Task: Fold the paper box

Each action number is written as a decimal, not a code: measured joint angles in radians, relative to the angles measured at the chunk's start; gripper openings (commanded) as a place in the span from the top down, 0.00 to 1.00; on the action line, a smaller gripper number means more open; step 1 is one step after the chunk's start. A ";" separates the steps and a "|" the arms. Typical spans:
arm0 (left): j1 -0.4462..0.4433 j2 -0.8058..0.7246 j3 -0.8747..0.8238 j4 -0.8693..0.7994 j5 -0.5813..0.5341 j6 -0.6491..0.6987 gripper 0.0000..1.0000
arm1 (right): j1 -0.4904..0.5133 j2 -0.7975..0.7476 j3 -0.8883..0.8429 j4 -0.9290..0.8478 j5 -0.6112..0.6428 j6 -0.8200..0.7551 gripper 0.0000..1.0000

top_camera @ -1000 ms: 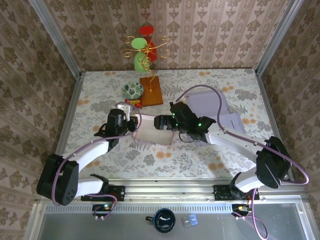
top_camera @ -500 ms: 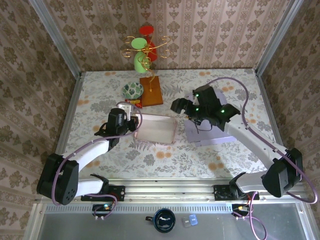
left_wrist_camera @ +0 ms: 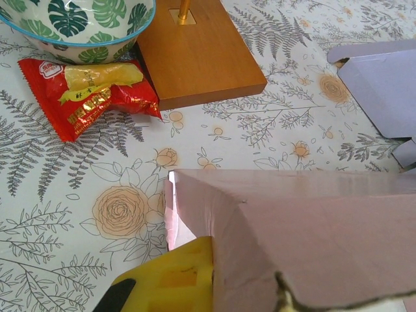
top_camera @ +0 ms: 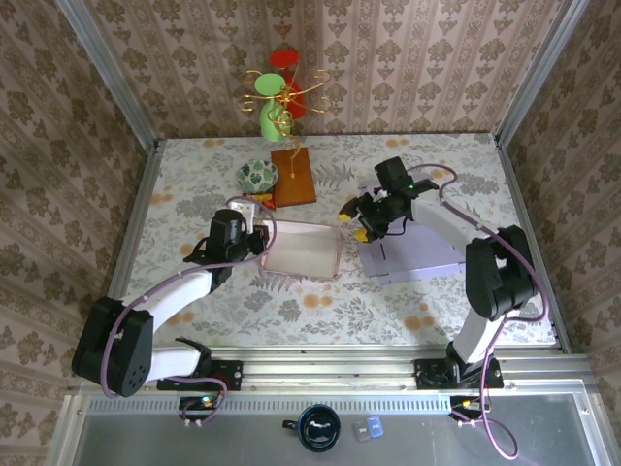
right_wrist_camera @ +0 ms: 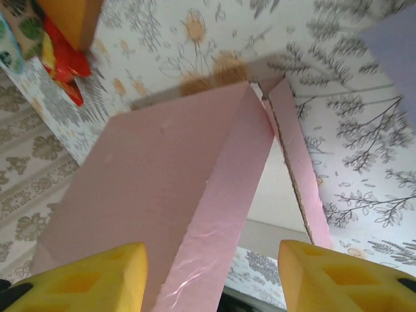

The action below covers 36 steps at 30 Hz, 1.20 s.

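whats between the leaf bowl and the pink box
A red snack packet lies just by the bowl, then a bare stretch of flowered tablecloth up to the pink box. The left wrist view shows it best.

table: floral-print tabletop [top_camera: 320, 306] | centre: pink paper box [top_camera: 303, 250] | right: flat lavender cardboard box [top_camera: 412, 257] | far: brown wooden stand base [top_camera: 293, 177], leaf-patterned bowl [top_camera: 257, 175], red snack packet [left_wrist_camera: 91, 91]
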 measured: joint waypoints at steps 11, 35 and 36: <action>-0.020 0.002 0.004 -0.003 -0.018 0.000 1.00 | 0.040 0.037 0.012 0.057 -0.050 0.071 0.58; -0.042 -0.109 -0.081 -0.096 0.017 -0.137 0.75 | 0.097 0.047 -0.002 -0.006 0.016 -0.070 0.69; -0.042 -0.119 -0.083 -0.107 0.023 -0.145 0.73 | 0.101 0.047 -0.002 -0.010 0.024 -0.076 0.68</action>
